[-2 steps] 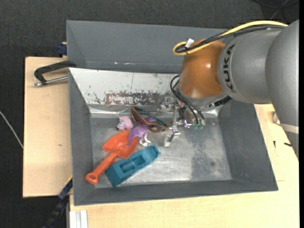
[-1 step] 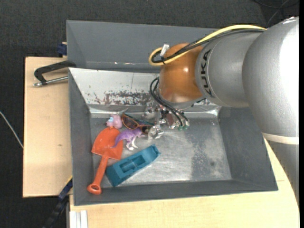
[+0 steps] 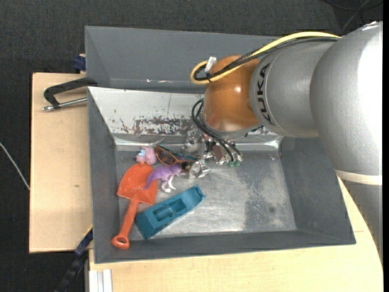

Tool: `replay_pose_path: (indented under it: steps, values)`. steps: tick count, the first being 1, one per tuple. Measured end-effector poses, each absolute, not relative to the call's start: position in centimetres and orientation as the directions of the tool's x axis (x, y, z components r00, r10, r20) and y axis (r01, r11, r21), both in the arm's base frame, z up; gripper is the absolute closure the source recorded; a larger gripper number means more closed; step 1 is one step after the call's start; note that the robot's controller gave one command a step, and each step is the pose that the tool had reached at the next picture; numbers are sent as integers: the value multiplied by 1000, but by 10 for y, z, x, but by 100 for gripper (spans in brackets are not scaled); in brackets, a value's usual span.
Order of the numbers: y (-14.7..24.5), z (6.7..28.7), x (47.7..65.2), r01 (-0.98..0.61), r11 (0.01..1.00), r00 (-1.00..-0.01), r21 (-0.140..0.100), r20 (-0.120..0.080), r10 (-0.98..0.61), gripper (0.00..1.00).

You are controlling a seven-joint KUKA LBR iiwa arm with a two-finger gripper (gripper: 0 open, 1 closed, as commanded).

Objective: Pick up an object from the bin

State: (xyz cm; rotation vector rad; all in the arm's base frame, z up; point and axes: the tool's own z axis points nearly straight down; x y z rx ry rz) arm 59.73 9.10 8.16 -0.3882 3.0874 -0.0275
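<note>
The thing nearest the pincer [image 3: 203, 163] is a pair of sunglasses [image 3: 169, 157] with dark reddish lenses, lying at the far left of the bin [image 3: 267, 212], close under its far wall. We judge them light and stiff, with smooth lenses that would slip under a grip. The safer hold is probably across the thin bridge or along one side arm, and gently, since a frame like that could flex or snap.

Just on the near side of the sunglasses lies a small purple toy [image 3: 163, 176], touching or almost touching them, and a little pink toy [image 3: 145, 156] sits to their left. Nearer still and further left rests an orange toy shovel [image 3: 135, 190], its handle pointing at the near wall, and beside it a teal block [image 3: 168, 211] lies aslant.

The pincer hangs low, just right of the sunglasses, under the arm's orange cover [image 3: 228, 102]. We cannot tell how far open it is, nor whether it has hold of anything. The right half of the bin floor lies bare.
</note>
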Motion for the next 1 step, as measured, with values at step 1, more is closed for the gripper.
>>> replay_pose_path:
  steps: [1]
  values:
    - [91, 87, 596, -247, 969, -969, -19, -23, -247, 100]
